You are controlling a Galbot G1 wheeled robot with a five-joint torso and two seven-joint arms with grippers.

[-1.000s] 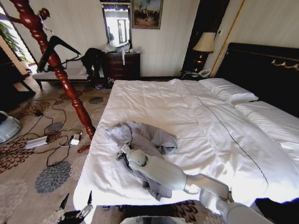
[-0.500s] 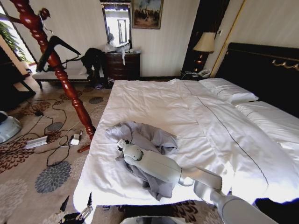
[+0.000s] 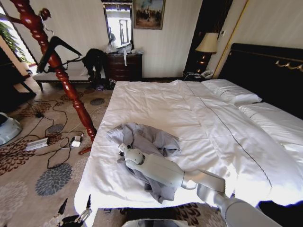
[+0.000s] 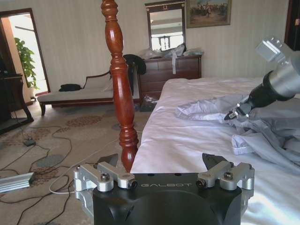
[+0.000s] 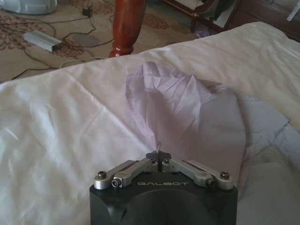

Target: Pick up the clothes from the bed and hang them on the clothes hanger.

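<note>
Shifted slightly since a moment ago: right gripper (image 5: 159, 155) higher over the grey jacket (image 3: 150, 142), fingertips pinched together on a peak of fabric. Left gripper (image 4: 163, 169) parked low beside the near-left bed corner, fingers spread wide, grasping nothing. Jacket crumpled on the white duvet of the bed (image 3: 189, 113), near the near-left edge, long axis running from far-left to near-right, hem end nearest. Likely risk: thin pinch slipping during lifting, or duvet caught along. Black hanger (image 3: 57, 47) far left on the red coat stand (image 3: 66, 80).
</note>
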